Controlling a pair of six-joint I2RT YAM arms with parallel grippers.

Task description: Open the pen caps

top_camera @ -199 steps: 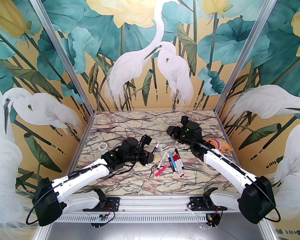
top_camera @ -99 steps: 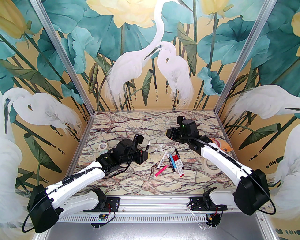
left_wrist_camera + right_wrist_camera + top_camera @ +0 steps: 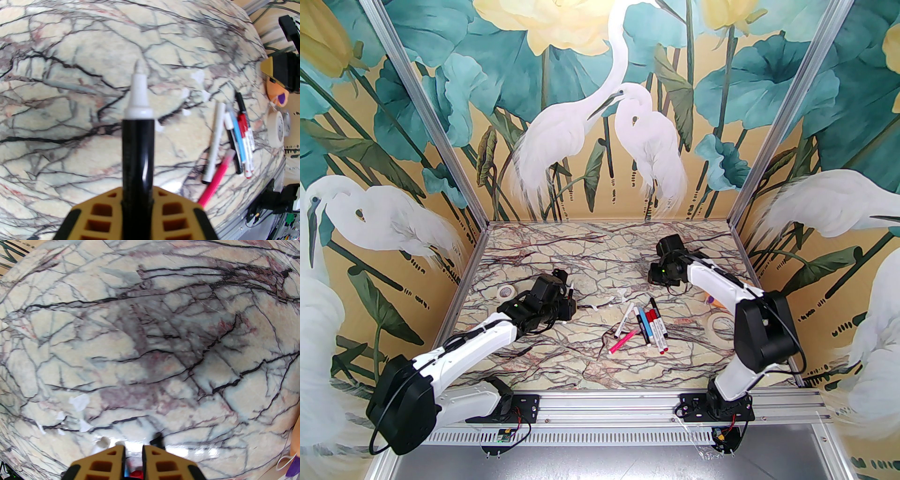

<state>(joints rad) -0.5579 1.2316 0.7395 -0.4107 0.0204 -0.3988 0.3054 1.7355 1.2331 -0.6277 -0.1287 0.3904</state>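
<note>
Bare room on the marble-patterned table top (image 3: 562,361) lies along the whole near edge and in the strip by the far edge; the crowding is right of centre. The left arm reaches in low from the near-left corner. Its left gripper (image 3: 138,192) is clamped on one black-barrelled marker pen (image 3: 138,145), whose white tip is uncapped, over the left-middle of the table. The right arm is folded, elbow high by the right edge, forearm sloping to the far-right quarter. The right gripper (image 3: 133,447) has its jaws at a narrow gap; whether they pinch anything I cannot tell. Seven slim loose marker pens (image 3: 646,326) lie bunched right of centre, as far as the overlap lets me count, and red plastic caps sit on two. There are two pale tape rolls, one (image 3: 505,293) near the left edge and one (image 3: 719,323) near the right. One orange plush toy (image 3: 715,300) lies near the right edge. A few small white scraps (image 3: 623,295) lie mid-table.
</note>
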